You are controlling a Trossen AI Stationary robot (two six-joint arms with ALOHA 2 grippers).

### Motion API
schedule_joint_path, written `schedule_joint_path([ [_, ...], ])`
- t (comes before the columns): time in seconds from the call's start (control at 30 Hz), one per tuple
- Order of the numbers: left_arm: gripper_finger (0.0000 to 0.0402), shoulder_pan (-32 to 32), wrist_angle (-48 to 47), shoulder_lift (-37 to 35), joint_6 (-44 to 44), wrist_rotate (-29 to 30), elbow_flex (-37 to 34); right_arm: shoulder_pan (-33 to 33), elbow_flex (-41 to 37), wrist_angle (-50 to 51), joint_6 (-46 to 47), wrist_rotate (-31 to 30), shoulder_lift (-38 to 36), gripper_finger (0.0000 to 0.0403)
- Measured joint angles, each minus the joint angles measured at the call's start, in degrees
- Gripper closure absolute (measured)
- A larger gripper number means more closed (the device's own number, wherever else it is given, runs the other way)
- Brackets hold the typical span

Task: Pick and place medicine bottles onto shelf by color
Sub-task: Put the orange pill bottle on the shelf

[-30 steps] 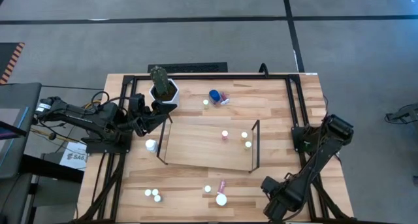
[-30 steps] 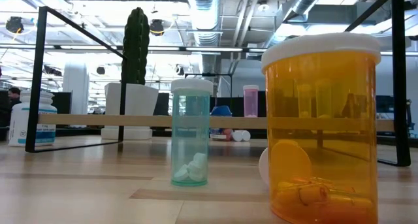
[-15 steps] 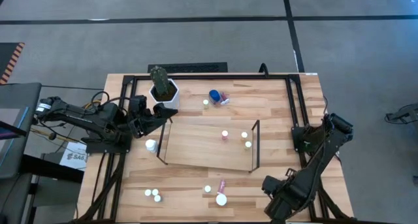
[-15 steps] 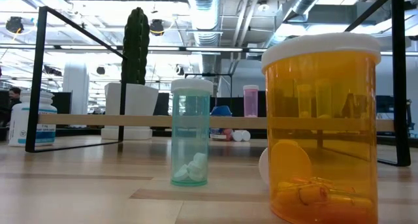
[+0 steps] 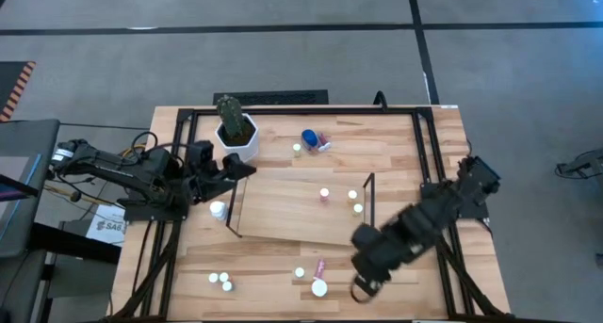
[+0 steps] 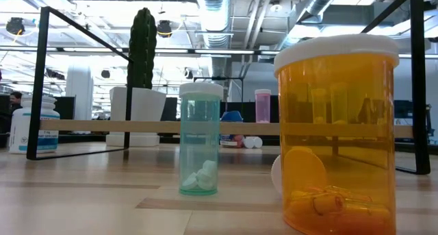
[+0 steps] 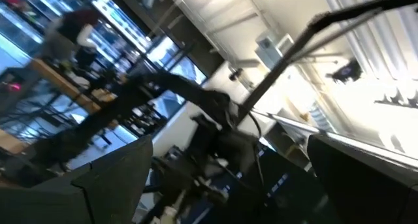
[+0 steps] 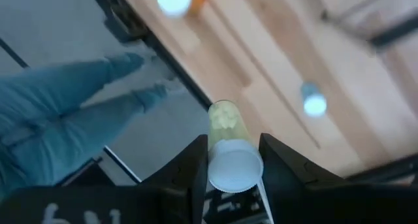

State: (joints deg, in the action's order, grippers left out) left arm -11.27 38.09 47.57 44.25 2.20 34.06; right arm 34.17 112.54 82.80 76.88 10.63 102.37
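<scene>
The right hand [image 8: 234, 160] was closed on a yellowish bottle [image 8: 227, 129] with a white cap, gripped just behind the cap, and was carried over the worktop's [image 5: 283, 285] front edge, near the front right corner of the shelf [image 5: 283, 219]. The left hand [image 5: 226, 169] waited at the worktop's left edge beside the cactus pot [image 5: 237, 135]; its fingers were wide apart.

Hazards, as judged from this position:

1. The grip sat close to the cap end. The bottle could pivot or slip between the fingers, and so land tilted.
2. The shelf's dark-framed right end panel [image 5: 369, 210] stood between the arm and the deck. A low approach could strike it.
3. Three bottles [image 5: 353, 195] already stood on the shelf near that panel. A crowded placement could topple them.
4. The orange bottle [image 5: 319, 287] and pink bottle [image 5: 320, 266] lay near the front edge, close to the arm. A sweep could knock them off.
</scene>
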Motion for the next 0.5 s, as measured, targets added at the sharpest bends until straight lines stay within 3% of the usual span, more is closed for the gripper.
schedule_joint_path([
  [0.5, 0.0008, 0.0, 0.0, 0.0, 0.6, -8.1, 0.0, -19.4, 0.2, -2.5, -20.9, -4.8, 0.0, 0.0268],
])
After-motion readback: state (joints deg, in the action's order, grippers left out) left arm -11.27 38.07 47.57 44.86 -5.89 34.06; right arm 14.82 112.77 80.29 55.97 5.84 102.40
